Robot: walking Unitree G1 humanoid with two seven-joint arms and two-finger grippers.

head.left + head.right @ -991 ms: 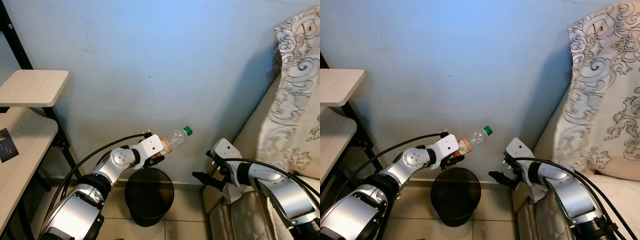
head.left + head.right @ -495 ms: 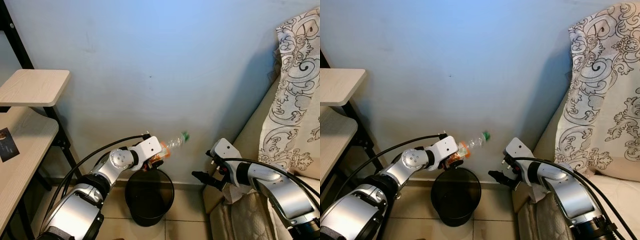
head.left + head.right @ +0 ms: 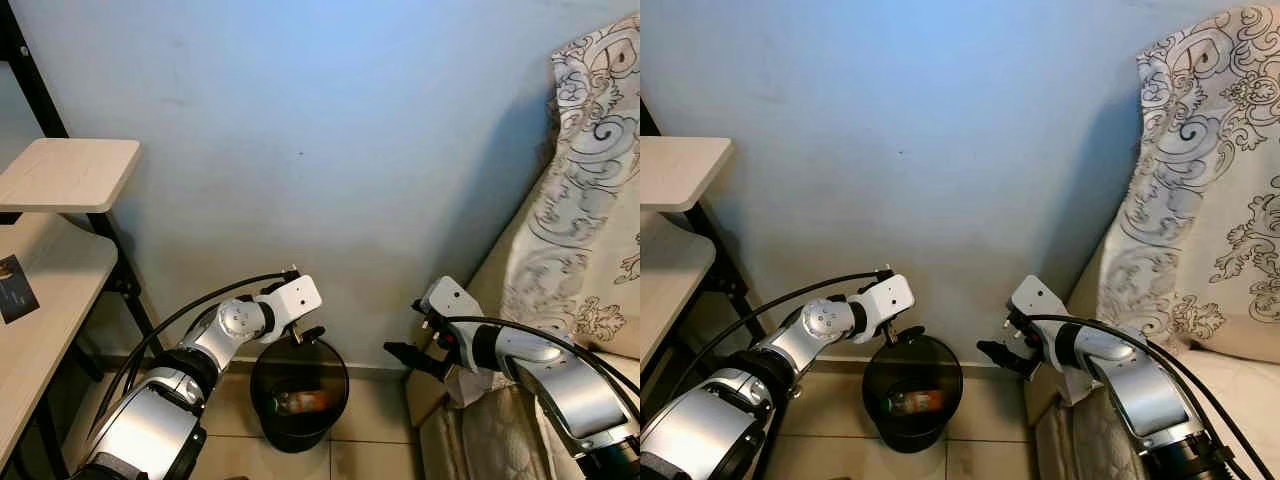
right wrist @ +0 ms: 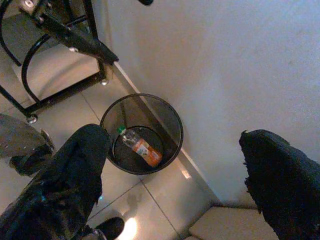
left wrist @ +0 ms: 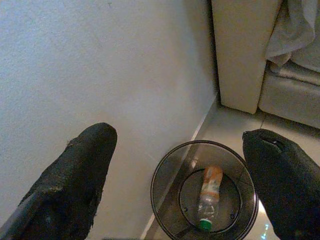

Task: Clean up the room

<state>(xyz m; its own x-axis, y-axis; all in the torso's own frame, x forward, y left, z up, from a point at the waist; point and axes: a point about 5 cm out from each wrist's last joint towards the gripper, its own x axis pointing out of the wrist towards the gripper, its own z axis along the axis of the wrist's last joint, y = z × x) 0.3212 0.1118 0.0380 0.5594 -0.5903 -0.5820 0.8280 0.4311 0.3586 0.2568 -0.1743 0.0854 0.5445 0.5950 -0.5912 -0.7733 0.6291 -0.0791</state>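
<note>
My two arms are shiny silver with round grey joints, and a white box sits at each wrist. Thin black cables loop along my left arm and my right arm. My left gripper (image 5: 180, 185) and right gripper (image 4: 172, 172) each have two fat black fingers (image 5: 75, 185) with rough, bumpy skin.

**Bottle in bin, both arms near rim**

Black bin (image 3: 912, 393) on tiled floor against blue wall; bottle (image 3: 916, 402) (orange label) lying inside. Left gripper (image 3: 898, 336) above bin's rim, fingers parted. Right gripper (image 3: 996, 353) just beside bin. Patterned cloth (image 3: 1200, 200) draped on sofa, right.
</note>
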